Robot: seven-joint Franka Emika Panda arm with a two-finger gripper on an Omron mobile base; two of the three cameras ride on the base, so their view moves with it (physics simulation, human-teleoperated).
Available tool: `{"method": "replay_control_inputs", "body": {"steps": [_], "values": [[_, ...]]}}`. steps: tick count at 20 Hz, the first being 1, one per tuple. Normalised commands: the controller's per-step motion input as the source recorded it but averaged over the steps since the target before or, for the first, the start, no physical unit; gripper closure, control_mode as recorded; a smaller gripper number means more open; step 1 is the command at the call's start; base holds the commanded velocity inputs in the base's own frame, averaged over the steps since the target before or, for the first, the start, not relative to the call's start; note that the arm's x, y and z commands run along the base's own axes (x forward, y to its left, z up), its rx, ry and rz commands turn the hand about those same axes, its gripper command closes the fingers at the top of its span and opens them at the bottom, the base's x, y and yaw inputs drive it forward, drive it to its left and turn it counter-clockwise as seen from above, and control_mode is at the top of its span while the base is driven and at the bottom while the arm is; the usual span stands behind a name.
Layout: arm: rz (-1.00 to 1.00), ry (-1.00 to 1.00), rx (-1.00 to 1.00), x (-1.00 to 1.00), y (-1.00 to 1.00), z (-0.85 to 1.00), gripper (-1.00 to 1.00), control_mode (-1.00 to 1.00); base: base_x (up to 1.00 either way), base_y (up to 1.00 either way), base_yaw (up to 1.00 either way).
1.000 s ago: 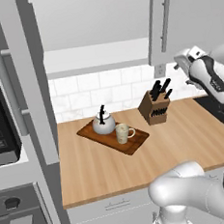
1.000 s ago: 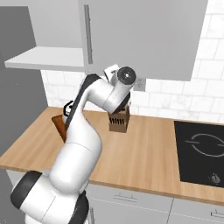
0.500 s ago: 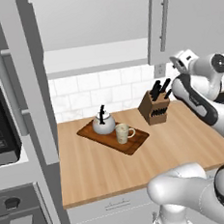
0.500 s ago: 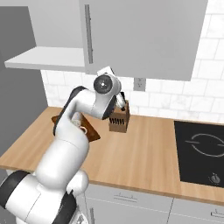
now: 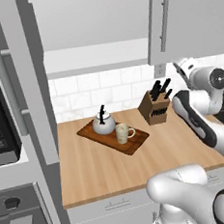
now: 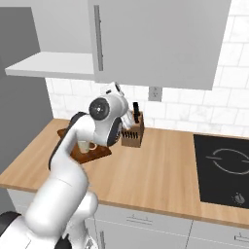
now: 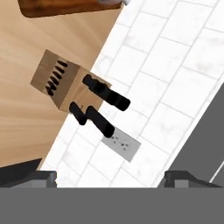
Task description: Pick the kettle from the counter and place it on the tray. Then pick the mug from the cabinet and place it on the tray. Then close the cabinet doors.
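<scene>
— While the jaws (image 7: 107, 177) stand spread wide with nothing between them, what do they face?

— White wall tiles, a knife block (image 7: 65, 85) and an outlet (image 7: 121, 144).

— And the kettle (image 5: 103, 124)?

— On the tray (image 5: 136, 143), the mug (image 5: 122, 133) just beside it, on the bench (image 5: 105, 170). One cabinet door (image 5: 12, 84) hangs open beside the shelf (image 5: 96, 57).

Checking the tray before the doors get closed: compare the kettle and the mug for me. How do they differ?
The kettle is silver-grey and squat; the mug is beige and straight-sided. The kettle has a thin black handle standing upright on top; the mug has a loop handle at its side. The kettle looks wider and taller than the mug. Both stand upright, side by side on the tray.
</scene>
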Motion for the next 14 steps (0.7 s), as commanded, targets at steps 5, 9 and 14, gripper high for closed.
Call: {"method": "replay_control_inputs", "body": {"steps": [5, 9, 14], "values": [[-0.01, 0.0, 0.0, -0.76, 0.03, 0.01, -1.0, -1.0, 0.0, 0.0, 0.0], [-0.09, 0.0, 0.0, -0.48, 0.0, 0.05, -1.0, -1.0, 0.0, 0.0, 0.0], [-0.07, 0.0, 0.0, -0.26, -0.03, -0.01, -1.0, -1.0, 0.0, 0.0, 0.0]]}}
